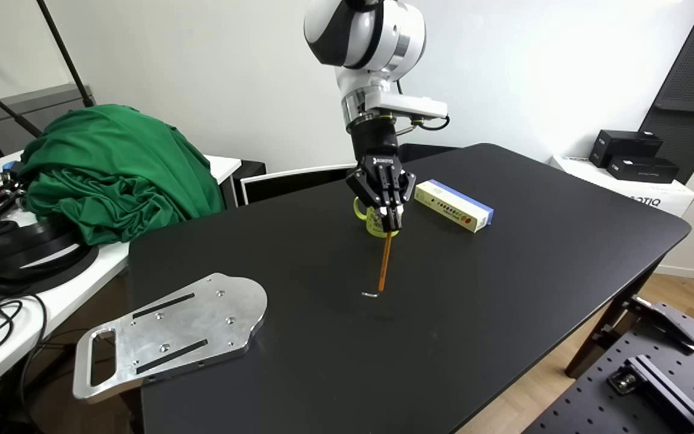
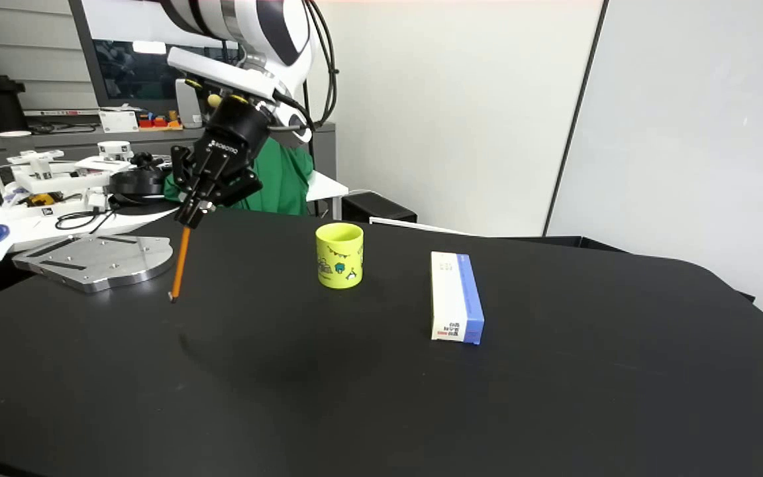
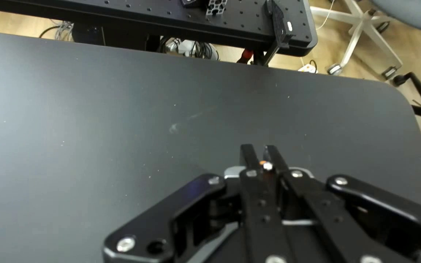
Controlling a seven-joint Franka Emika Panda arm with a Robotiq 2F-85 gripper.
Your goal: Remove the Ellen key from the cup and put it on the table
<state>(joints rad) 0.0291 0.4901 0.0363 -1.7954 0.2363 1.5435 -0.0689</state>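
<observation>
Gripper [image 2: 189, 216] closed on orange key [image 2: 181, 265], held above black table [image 2: 328, 397], bent end lowest. Key's top end lost in the grip; wrist view gives only an orange speck. In an exterior view, gripper hides part of upright yellow-green mug [image 1: 373, 224].

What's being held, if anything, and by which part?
The Ellen key, held in the gripper by its orange shaft's upper part; the bent end hangs down.

The broad, rectangular black tabletop [image 2: 381, 377] looks matt and smooth. The flat silvery metal plate [image 1: 193, 322] shines softly.
</observation>
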